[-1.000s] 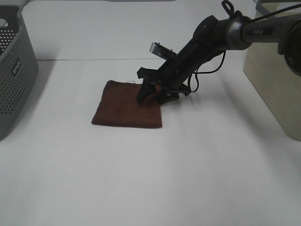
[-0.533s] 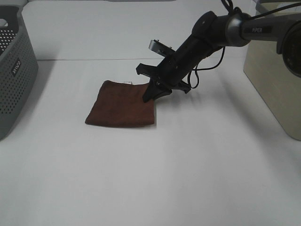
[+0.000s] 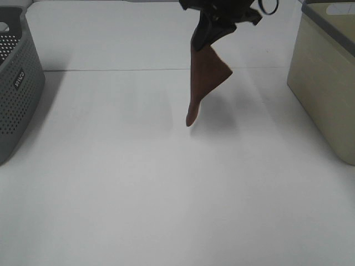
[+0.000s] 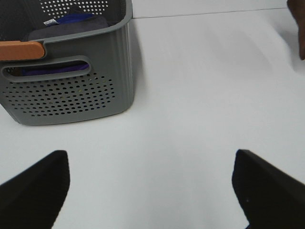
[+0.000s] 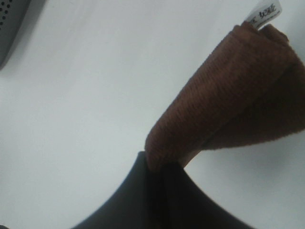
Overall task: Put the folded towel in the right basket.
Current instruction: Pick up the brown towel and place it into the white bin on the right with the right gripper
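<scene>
The folded brown towel [image 3: 204,80] hangs in the air above the middle of the white table, pinched at its top by my right gripper [image 3: 208,33], which is shut on it near the top edge of the high view. In the right wrist view the towel [image 5: 233,95] crosses the upper right of the frame, with its white tag [image 5: 263,14] at the far end. The beige right basket [image 3: 327,77] stands at the right edge of the table. My left gripper [image 4: 147,181] is open and empty, over bare table.
A grey perforated basket [image 3: 16,83] stands at the left edge; in the left wrist view this basket [image 4: 66,81] holds purple cloth and has an orange thing lying over its rim. The white table [image 3: 166,183] runs wide between the two baskets.
My right gripper has closed on the towel and lifted it off the table, up and slightly right. The towel now hangs in the air instead of lying flat.
</scene>
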`<state>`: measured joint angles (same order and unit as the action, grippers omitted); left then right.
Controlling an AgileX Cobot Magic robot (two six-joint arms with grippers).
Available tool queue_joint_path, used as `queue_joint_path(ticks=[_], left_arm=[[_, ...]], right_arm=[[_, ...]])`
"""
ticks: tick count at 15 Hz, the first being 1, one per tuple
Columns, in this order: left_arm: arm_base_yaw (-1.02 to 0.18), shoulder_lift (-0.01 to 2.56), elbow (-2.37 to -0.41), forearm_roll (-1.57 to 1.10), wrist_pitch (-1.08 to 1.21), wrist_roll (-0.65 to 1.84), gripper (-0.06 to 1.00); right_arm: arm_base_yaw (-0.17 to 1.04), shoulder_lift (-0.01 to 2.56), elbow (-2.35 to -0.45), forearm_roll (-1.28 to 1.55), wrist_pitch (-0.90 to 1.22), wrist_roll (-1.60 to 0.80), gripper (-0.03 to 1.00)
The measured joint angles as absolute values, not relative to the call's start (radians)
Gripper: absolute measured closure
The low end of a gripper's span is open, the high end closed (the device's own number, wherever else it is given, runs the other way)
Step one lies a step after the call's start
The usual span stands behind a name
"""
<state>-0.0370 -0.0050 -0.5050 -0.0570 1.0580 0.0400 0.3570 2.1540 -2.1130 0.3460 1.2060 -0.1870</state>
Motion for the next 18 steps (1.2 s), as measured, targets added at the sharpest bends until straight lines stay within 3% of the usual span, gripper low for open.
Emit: queue_joint_path(ticks=[5, 12, 18], left_arm=[[-0.037, -0.005, -0.505, -0.057, 1.058, 0.04, 0.07], [-0.037, -0.005, -0.505, -0.057, 1.058, 0.04, 0.07], [-0.037, -0.005, -0.505, -0.057, 1.058, 0.04, 0.07]], right_arm=[[0.299, 1.935, -2.128, 0.101, 1.214, -0.158, 0.96], [-0.083, 1.858, -2.128, 0.08, 1.215, -0.164, 0.96], [-0.264, 1.978, -2.131, 0.161, 1.215, -0.187, 0.96]])
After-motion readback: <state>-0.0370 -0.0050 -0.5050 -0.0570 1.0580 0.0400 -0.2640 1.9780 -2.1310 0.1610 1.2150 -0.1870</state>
